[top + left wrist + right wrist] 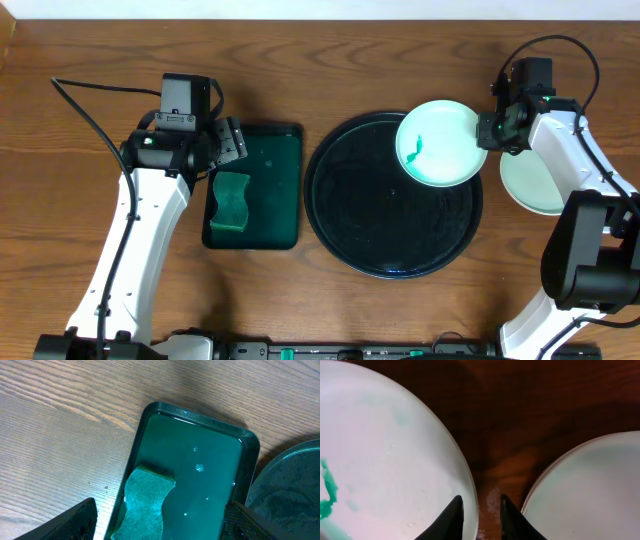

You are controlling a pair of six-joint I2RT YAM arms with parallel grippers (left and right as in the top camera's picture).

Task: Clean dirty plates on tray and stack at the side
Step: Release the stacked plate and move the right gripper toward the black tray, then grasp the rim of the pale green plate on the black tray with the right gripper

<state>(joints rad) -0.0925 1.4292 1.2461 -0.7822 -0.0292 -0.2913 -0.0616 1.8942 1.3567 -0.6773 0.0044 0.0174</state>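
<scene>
My right gripper (488, 131) is closing on the right rim of a pale mint plate (440, 142) with a green smudge, resting on the upper right rim of the round black tray (370, 235). In the right wrist view the fingers (479, 510) straddle that plate's rim (395, 460). A second pale plate (535, 182) lies on the table right of the tray, and it also shows in the right wrist view (590, 495). I see no third plate. My left gripper (228, 145) is open and empty above the green sponge (145, 505).
A small dark green rectangular tray (270, 160) left of the black tray holds the green sponge (231, 200) and some water (200, 467). The black tray's surface looks wet. Bare wooden table surrounds both trays.
</scene>
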